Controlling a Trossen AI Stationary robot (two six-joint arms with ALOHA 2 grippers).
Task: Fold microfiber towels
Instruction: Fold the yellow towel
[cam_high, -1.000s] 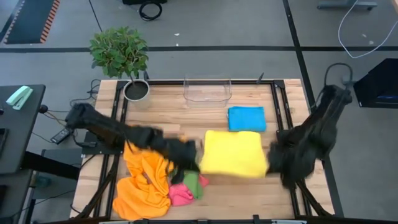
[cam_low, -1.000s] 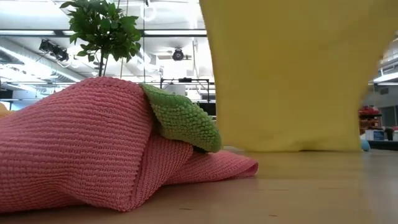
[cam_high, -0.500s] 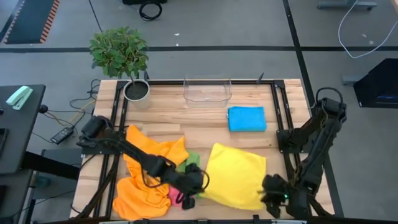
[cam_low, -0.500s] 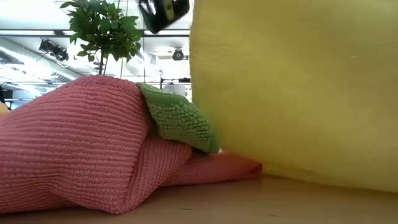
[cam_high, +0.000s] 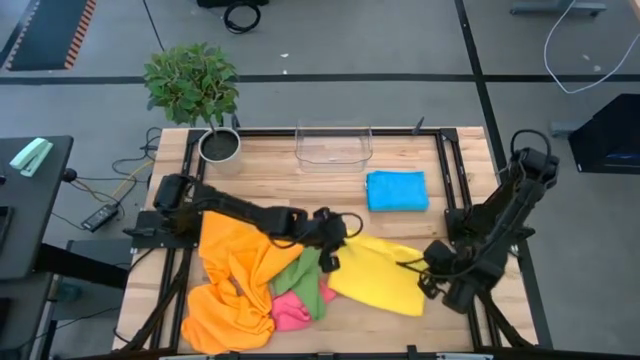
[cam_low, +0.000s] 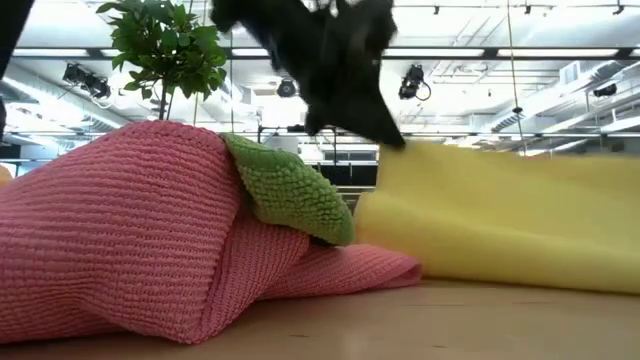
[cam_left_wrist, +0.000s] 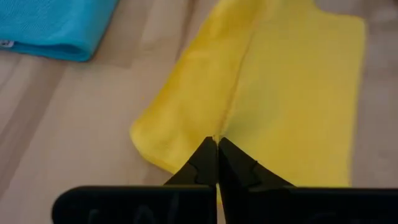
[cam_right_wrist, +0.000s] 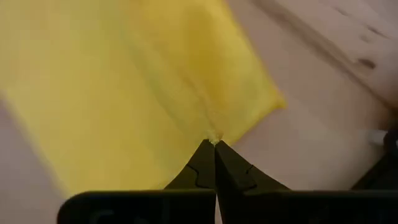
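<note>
My left fingers (cam_left_wrist: 217, 144) are clenched on an edge of the yellow towel (cam_high: 380, 272), which spreads away from their tips across the counter (cam_high: 270, 180). My right fingers (cam_right_wrist: 214, 144) are pinched tight on the opposite side of the same towel, close to one of its corners, with bare wood just past them. Seen from above, the towel lies stretched between the two grips, the left fingers (cam_high: 328, 240) at one end and the right fingers (cam_high: 430, 262) at the other. Just beside the left fingers, touching the yellow towel's edge, sits the green towel (cam_high: 304, 277), draped over the pink towel (cam_high: 290, 312); in the low view the green towel (cam_low: 290, 190) rests on top of the pink towel (cam_low: 140, 230). Beyond these, the orange towels (cam_high: 232, 280) lie crumpled in a heap. Farther from both sets of fingers, the blue towel (cam_high: 396, 190) lies folded, apart from the rest. Past it stands a clear plastic bin (cam_high: 333, 145), and a potted plant (cam_high: 195, 90) occupies the far corner.
</note>
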